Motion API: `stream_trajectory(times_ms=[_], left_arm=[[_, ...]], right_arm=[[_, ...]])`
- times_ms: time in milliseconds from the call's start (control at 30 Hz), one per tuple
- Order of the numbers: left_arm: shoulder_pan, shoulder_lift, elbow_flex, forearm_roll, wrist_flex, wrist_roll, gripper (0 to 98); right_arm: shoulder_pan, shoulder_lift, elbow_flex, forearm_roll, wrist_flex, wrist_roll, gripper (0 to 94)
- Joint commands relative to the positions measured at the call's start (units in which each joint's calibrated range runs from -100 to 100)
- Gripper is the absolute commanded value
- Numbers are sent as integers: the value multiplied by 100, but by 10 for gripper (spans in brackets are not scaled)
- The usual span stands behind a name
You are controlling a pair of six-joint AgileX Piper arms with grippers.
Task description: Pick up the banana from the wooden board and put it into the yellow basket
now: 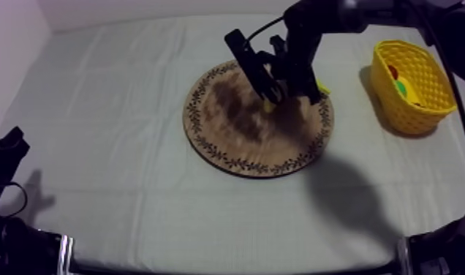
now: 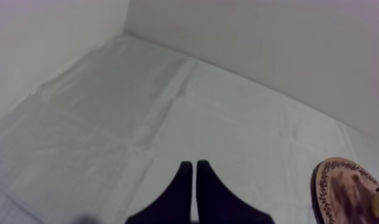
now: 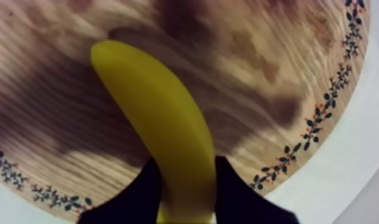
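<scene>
One banana is clasped by the right gripper above the one wooden board, near its far right edge. One yellow basket is seen at the counter's right edge. The left gripper is seen clenched, empty, at the near left corner.

Black arms, 2 tapered black fingers each

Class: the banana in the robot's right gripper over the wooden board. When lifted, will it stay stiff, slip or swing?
Probably stiff: the banana keeps one smooth curve with no sag. It may slip, since its skin looks smooth. The right gripper holds it near one end, so the long free part over the wooden board could tilt or pivot.
</scene>
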Motion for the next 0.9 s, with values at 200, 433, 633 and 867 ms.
stream_trajectory(times_ms=[200,433,633,867], left_arm=[[1,0,-1,-1,-1,0,1],[1,0,-1,-1,-1,0,1],[1,0,-1,-1,-1,1,1],[1,0,-1,-1,-1,0,1]], right_arm=[[-7,-780,124,-26,263,199,107],[47,-1671,-30,-188,875,539,105],[92,-2306,-206,-289,1398,691,104],[192,-2693,-211,-289,1793,436,105]])
